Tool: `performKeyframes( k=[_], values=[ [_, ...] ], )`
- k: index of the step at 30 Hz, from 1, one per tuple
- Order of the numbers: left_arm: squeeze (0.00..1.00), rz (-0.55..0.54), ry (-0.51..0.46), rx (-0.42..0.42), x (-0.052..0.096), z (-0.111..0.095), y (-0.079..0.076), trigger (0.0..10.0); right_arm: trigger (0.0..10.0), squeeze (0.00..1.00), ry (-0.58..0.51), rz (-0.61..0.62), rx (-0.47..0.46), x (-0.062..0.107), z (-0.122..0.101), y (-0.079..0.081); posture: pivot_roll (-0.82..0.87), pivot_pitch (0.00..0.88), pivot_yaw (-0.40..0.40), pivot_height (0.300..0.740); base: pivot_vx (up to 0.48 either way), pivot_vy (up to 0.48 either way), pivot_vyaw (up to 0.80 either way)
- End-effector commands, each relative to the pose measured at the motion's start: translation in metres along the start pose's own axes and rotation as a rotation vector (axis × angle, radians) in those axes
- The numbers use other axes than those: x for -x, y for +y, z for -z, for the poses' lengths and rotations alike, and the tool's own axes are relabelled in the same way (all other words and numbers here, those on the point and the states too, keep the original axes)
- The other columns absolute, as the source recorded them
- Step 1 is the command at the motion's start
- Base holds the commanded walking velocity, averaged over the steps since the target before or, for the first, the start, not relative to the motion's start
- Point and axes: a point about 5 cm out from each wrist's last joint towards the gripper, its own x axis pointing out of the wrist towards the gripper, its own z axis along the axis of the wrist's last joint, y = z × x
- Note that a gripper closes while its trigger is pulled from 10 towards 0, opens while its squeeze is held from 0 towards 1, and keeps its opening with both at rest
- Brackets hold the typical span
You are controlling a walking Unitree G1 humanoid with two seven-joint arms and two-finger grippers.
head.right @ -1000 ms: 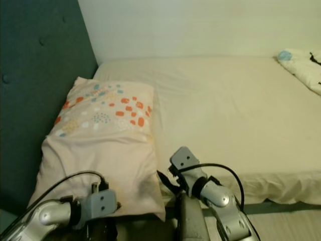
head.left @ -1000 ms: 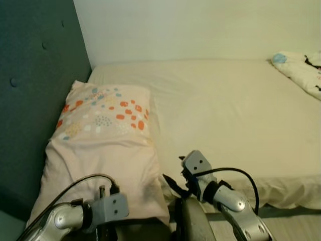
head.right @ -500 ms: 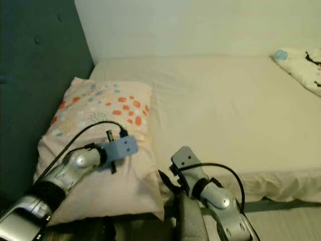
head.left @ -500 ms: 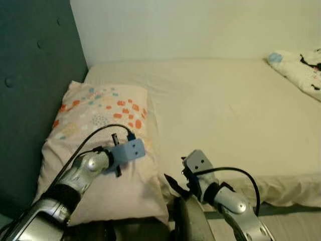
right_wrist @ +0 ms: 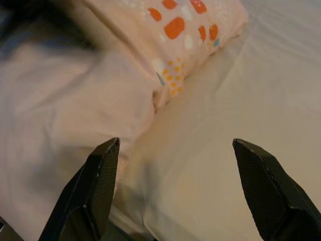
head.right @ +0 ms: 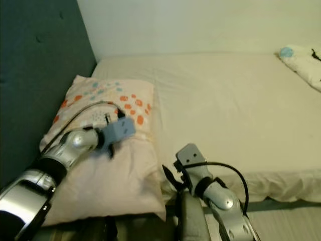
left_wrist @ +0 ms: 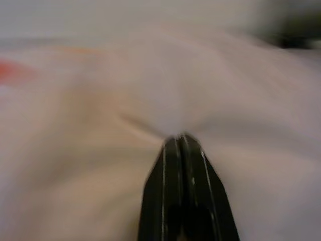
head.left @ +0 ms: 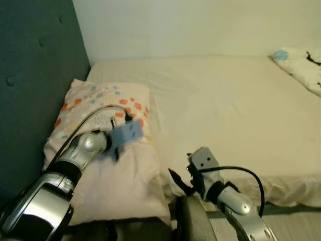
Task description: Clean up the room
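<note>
Head views: one pale pink fabric pillow with orange, blue and white spots lies at the left end of one cream-sheeted bed, against a dark teal padded headboard. At the far right corner of the bed sits one white patterned bundle of bedding. The left gripper is reached out over the middle of the pillow, its black fingers pointing down onto the fabric. The right gripper hangs low by the near edge of the bed, just beside the pillow's near corner.

Left wrist view: blurred; the two black fingers are pressed together, tips on a crease of the pink fabric.

Right wrist view: the two fingers are spread wide apart with nothing between them, above the place where pillow and sheet meet.
</note>
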Motion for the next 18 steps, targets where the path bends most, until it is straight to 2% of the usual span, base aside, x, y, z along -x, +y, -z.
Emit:
performKeyframes(
  k=[1,4,5,7,8,9,10,11,12,14,16,17,18],
  values=[
    [0.00,0.124,0.015,0.037,0.010,0.012,-0.012,0.0,10.0,0.00,0.009,-0.016,-0.017,0.000,0.003,0.003,-0.09,0.213,-0.009,0.570,0.000,0.000,0.00],
    [0.00,0.228,0.038,0.070,0.025,0.028,-0.032,0.0,10.0,0.00,-0.002,-0.032,-0.021,-0.002,0.000,0.003,-0.09,0.213,-0.009,0.570,0.000,0.000,0.00],
    [0.00,0.228,0.038,0.070,0.025,0.028,-0.032,0.0,10.0,0.00,-0.002,-0.032,-0.021,-0.002,0.000,0.003,-0.09,0.213,-0.009,0.570,0.000,0.000,0.00],
    [0.00,0.310,0.056,0.096,0.037,0.036,-0.049,0.0,10.0,0.00,-0.013,-0.055,-0.027,-0.002,-0.002,0.004,-0.09,0.213,-0.009,0.570,0.000,0.000,0.00],
    [0.00,0.310,0.056,0.096,0.037,0.036,-0.049,0.0,10.0,0.00,-0.013,-0.055,-0.027,-0.002,-0.002,0.004,-0.09,0.213,-0.009,0.570,0.000,0.000,0.00],
    [0.00,0.356,0.074,0.101,0.042,0.040,-0.058,0.0,10.0,0.00,-0.012,-0.065,-0.023,-0.001,-0.002,0.004,-0.09,0.213,-0.009,0.570,0.000,0.000,0.00],
    [0.00,0.474,0.143,0.097,0.050,0.053,-0.081,0.0,10.0,0.00,0.000,-0.074,-0.011,0.001,0.000,0.002,-0.08,0.209,-0.029,0.570,0.000,0.000,0.00],
    [0.00,0.474,0.143,0.097,0.050,0.053,-0.081,0.0,10.0,0.00,0.000,-0.074,-0.011,0.001,0.000,0.002,-0.08,0.209,-0.029,0.570,0.000,0.000,0.00],
    [0.00,0.519,0.191,0.089,0.051,0.062,-0.091,0.0,10.0,0.00,0.003,-0.074,-0.009,0.002,0.001,0.001,-0.08,0.210,-0.031,0.570,0.000,0.000,0.00],
    [0.00,0.519,0.191,0.089,0.051,0.062,-0.091,0.0,10.0,0.00,0.003,-0.074,-0.009,0.002,0.001,0.001,-0.08,0.210,-0.031,0.570,0.000,0.000,0.00],
    [0.00,0.566,0.281,0.056,0.052,0.080,-0.105,0.0,10.0,0.00,0.007,-0.071,-0.004,0.002,0.001,0.000,-0.09,0.210,-0.033,0.570,0.000,0.000,0.00],
    [0.00,0.566,0.281,0.056,0.052,0.080,-0.105,0.0,10.0,0.00,0.007,-0.071,-0.004,0.002,0.001,0.000,-0.09,0.210,-0.033,0.570,0.000,0.000,0.00],
    [0.00,0.592,0.294,0.067,0.052,0.084,-0.113,0.0,10.0,0.00,0.008,-0.066,-0.003,0.003,0.001,-0.001,-0.09,0.211,-0.027,0.570,0.000,0.000,0.00]
  ],
)
